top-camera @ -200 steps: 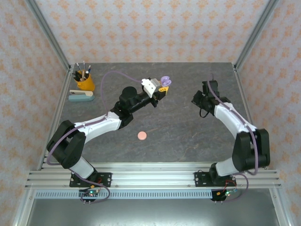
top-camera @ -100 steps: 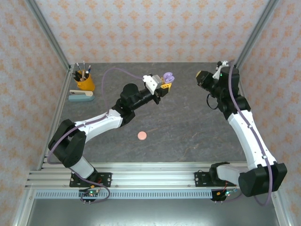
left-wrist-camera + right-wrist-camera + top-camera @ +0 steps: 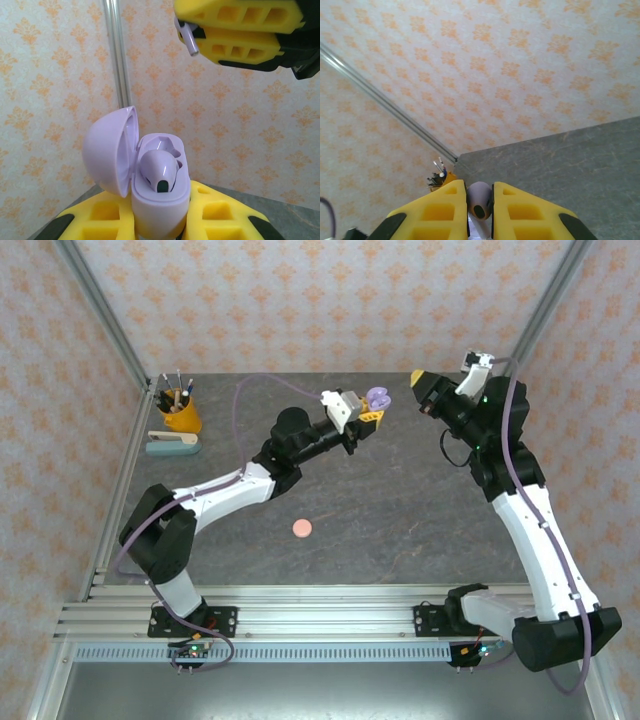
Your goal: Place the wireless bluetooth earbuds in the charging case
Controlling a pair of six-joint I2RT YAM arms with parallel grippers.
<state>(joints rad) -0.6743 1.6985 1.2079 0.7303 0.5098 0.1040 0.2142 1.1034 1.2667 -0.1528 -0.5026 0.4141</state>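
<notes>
Squeezing the open purple charging case [image 3: 160,210] tight with the left gripper [image 3: 372,412], up over the back of the table [image 3: 400,520], one purple earbud [image 3: 159,172] sitting inside. Pinching a second purple earbud [image 3: 479,202] with the nearly closed right gripper [image 3: 420,380], near the case. Leaving the pink round case [image 3: 301,528] lying on the table.

Pen cup [image 3: 181,418]: yellow, at your far left corner of the worktop [image 3: 400,520], with pens standing in it.
Stapler [image 3: 173,443]: teal and white, lying just beside the cup on its near side.
Pink disc [image 3: 301,529]: flat on the worktop near the middle, well apart from both.
Walls [image 3: 320,300]: you see orange-patterned paper, with metal posts [image 3: 116,55] at the corners.
</notes>
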